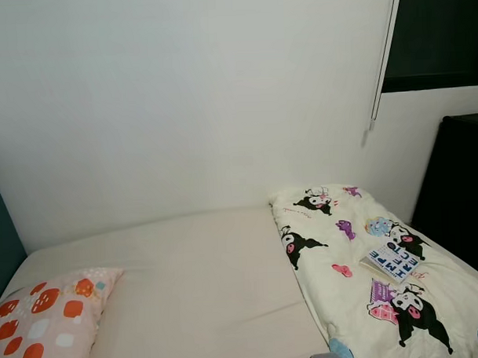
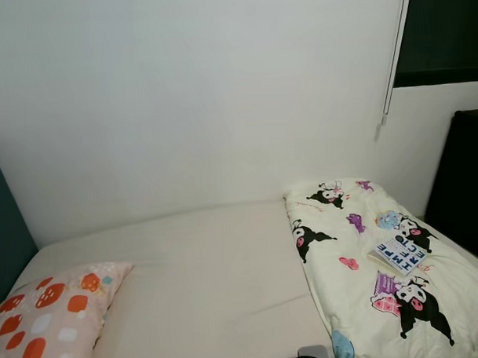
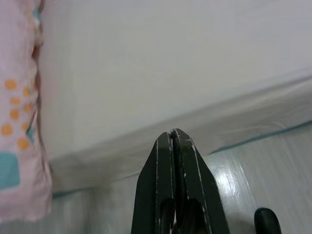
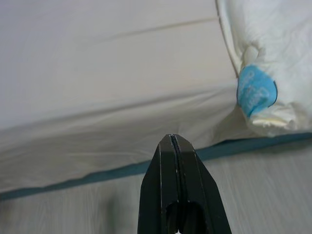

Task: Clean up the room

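A bed with a cream sheet (image 1: pixel 203 282) fills the lower view. A folded cartoon-print duvet (image 1: pixel 360 277) lies over its right end, and a small book (image 1: pixel 391 262) with blue letters rests on top of it. A pillow (image 1: pixel 40 319) with orange and white spots sits at the bed's left end. My left gripper (image 3: pixel 172 134) is shut and empty, low beside the bed's edge near the pillow (image 3: pixel 19 122). My right gripper (image 4: pixel 171 138) is shut and empty too, below the mattress edge near the duvet's corner (image 4: pixel 265 73).
A white wall (image 1: pixel 181 102) backs the bed. A dark window (image 1: pixel 438 31) with a hanging blind cord (image 1: pixel 380 64) is at the upper right, and a black piece of furniture (image 1: pixel 459 187) stands past the bed's right end. Pale wooden floor (image 4: pixel 268 185) runs along the bed's near side.
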{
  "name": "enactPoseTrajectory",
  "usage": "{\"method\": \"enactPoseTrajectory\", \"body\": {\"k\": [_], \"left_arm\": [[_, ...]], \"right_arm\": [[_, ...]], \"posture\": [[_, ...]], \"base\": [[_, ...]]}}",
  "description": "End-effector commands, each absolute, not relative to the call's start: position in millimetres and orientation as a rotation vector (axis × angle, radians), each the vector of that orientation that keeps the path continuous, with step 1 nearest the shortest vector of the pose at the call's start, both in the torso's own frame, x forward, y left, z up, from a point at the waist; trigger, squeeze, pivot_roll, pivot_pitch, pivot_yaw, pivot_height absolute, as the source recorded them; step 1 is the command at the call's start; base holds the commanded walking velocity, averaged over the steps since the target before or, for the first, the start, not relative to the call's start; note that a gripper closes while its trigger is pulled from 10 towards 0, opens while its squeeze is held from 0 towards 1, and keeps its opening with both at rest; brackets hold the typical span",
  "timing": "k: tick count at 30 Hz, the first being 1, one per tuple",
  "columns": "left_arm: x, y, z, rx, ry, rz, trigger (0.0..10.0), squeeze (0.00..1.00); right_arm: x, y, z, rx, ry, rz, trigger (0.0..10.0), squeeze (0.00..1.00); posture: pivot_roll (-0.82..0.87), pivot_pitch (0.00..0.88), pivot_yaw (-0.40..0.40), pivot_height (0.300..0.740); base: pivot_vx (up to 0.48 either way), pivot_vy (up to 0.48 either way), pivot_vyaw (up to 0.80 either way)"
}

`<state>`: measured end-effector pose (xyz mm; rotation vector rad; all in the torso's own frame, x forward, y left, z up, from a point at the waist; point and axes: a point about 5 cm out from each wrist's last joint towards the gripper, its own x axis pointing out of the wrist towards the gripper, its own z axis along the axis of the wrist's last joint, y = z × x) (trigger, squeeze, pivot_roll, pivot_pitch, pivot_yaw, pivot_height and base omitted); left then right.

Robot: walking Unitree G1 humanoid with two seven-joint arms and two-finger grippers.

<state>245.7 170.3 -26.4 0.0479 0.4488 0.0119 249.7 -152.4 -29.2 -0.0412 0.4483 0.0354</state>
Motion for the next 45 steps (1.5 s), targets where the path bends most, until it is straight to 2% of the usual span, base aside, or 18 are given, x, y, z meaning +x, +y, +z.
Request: {"method": "enactPoseTrajectory", "body": {"k": [1, 4, 9, 24, 30, 34, 35, 39, 45], "left_arm": [[253, 171, -21, 0.067, 0.436, -0.006, 10.0, 0.0], [255, 176, -19, 0.078, 0.432, -0.005, 10.0, 0.0], [254, 201, -15, 0.108, 0.431, 0.009, 10.0, 0.0], [271, 216, 2, 0.119, 0.395, -0.025, 10.0, 0.0], [272, 213, 0, 0.125, 0.408, -0.022, 10.0, 0.0], [273, 197, -6, 0.104, 0.433, 0.002, 10.0, 0.0], [276, 186, -6, 0.093, 0.43, -0.01, 10.0, 0.0], [279, 175, -4, 0.097, 0.428, -0.056, 10.0, 0.0], [285, 172, 0, 0.134, 0.422, -0.109, 10.0, 0.0]], "right_arm": [[253, -152, -25, -0.037, 0.423, 0.029, 10.0, 0.0], [255, -151, -23, -0.036, 0.414, 0.026, 10.0, 0.0], [257, -149, -21, -0.032, 0.402, 0.024, 10.0, 0.0], [259, -154, -17, -0.052, 0.391, 0.036, 10.0, 0.0], [262, -154, -16, -0.05, 0.392, 0.032, 10.0, 0.0], [265, -156, -16, -0.052, 0.406, 0.029, 10.0, 0.0], [269, -160, -14, -0.065, 0.413, 0.031, 10.0, 0.0], [276, -170, -9, -0.082, 0.423, 0.024, 10.0, 0.0], [281, -177, -4, -0.096, 0.413, 0.021, 10.0, 0.0]], "posture": [[0.01, 0.074, 0.024, 0.74], [0.01, 0.094, 0.029, 0.74], [0.0, 0.133, 0.001, 0.74], [-0.01, 0.131, -0.037, 0.74], [0.0, 0.115, -0.015, 0.74], [0.01, 0.086, -0.008, 0.74], [0.01, 0.091, -0.007, 0.74], [0.02, 0.105, 0.032, 0.74], [0.01, 0.108, 0.068, 0.74]], "base": [[0.0, 0.0, 0.0], [0.0, 0.0, 0.0], [0.0, 0.0, 0.0], [0.0, 0.0, 0.0], [0.0, 0.0, 0.0], [0.0, 0.0, 0.0], [0.0, 0.0, 0.0], [0.0, 0.0, 0.0], [0.0, 0.0, 0.0]]}}
